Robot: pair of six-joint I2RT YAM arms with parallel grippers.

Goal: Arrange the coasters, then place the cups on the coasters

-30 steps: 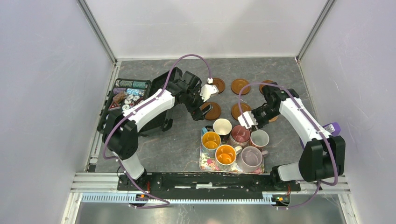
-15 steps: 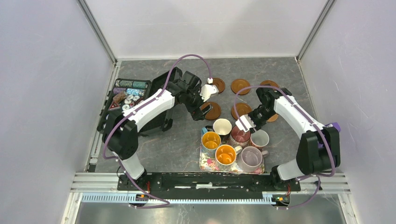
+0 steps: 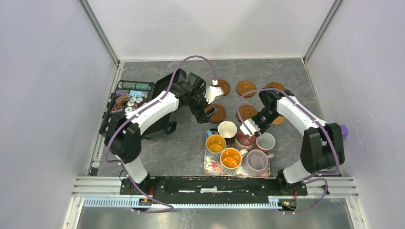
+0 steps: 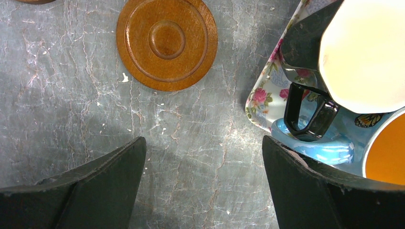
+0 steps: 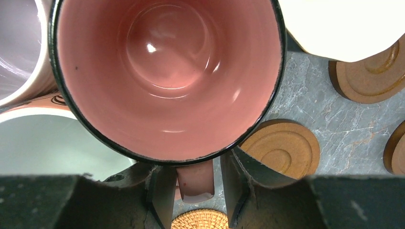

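Observation:
Five brown coasters (image 3: 245,88) lie on the table's far half, with one tan cork coaster (image 3: 278,120) at their right. Several cups stand on the floral tray (image 3: 208,168). The pink cup (image 5: 167,71) fills the right wrist view. Its handle (image 5: 196,183) sits between the fingers of my right gripper (image 5: 198,164), which is open; a thin strip of table shows beside the right finger. My left gripper (image 4: 203,148) hangs wide open over bare table. It is near a brown coaster (image 4: 167,43) and the black cup (image 4: 363,52) with cream lining.
An open black case (image 3: 129,98) of poker chips sits at the far left. Around the pink cup stand the black cup (image 3: 227,129), the white-pink cup (image 3: 265,141) and the lilac cup (image 3: 257,162). Two orange-lined cups (image 3: 215,143) stand at the tray's left. Grey walls close the sides.
My right gripper has moved down to the pink cup, and its jaws have narrowed a little round the handle. The left arm has stayed still.

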